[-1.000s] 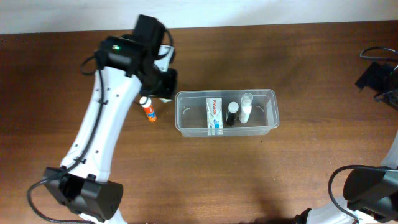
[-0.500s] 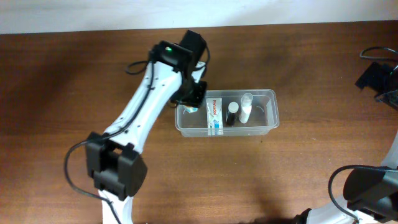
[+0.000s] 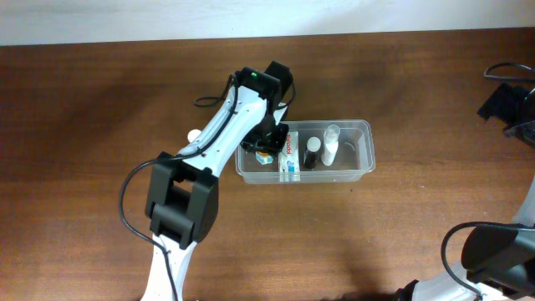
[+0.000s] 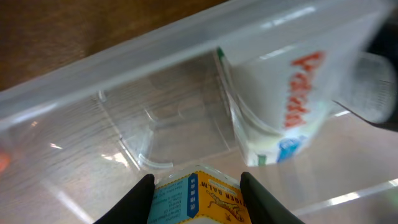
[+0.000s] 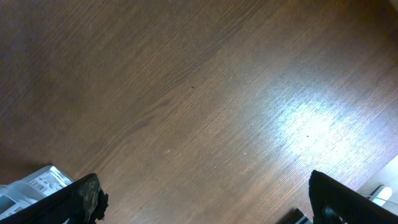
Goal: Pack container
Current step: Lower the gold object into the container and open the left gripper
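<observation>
The left fingers point(image 4: 139, 198) have come over the left end of the container point(image 3: 359, 172), pinching a small blue-and-orange bottle point(image 4: 198, 200). The container lies on the table point(image 3: 84, 167); the right fingers point(image 5: 351, 200), well to its right, are spread.

This looks like a robotics lab or test bench. A bare brown wood-grain table point(image 3: 100, 167) meets a plain white wall point(image 3: 84, 21) beyond the left gripper point(image 3: 269, 144). The white-and-black left arm point(image 3: 221, 138) behind that gripper carries a lit green indicator point(image 3: 250, 77) and loose black cables point(image 3: 123, 207). A second arm's base point(image 3: 493, 251) and black cabled gear point(image 3: 504, 104) sit far to its right. The props are the container point(image 3: 364, 155) under the gripper, holding small bottles and a medicine carton, and the small blue-and-orange bottle point(image 4: 199, 199) pinched in its jaws.
</observation>
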Robot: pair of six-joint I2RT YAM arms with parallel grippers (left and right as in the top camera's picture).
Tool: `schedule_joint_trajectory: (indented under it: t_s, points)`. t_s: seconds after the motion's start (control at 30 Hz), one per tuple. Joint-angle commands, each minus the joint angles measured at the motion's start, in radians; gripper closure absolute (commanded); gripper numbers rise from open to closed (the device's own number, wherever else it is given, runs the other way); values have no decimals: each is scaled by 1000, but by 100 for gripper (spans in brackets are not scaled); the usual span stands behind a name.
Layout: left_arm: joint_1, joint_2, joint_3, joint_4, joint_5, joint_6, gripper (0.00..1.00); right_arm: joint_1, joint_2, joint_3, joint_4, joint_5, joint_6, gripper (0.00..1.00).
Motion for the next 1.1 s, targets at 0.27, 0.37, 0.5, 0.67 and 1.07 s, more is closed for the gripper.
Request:
schedule_joint_trajectory:
  t_s: [0.27, 0.37, 0.5, 0.67, 1.07]
  points:
    - [0, 24, 15, 14, -7, -13, 64, -2, 0, 2, -2, 1, 5, 2]
    - [0, 24, 15, 21, -18, -13, 64, -2, 0, 2, -2, 1, 5, 2]
    - [0, 29, 15, 31, -44, -13, 64, -2, 0, 2, -2, 1, 5, 2]
    - [0, 29, 15, 46, -45, -13, 64, -2, 0, 2, -2, 1, 5, 2]
    - [0, 29, 15, 47, -46, -13, 64, -2, 0, 2, -2, 1, 5, 2]
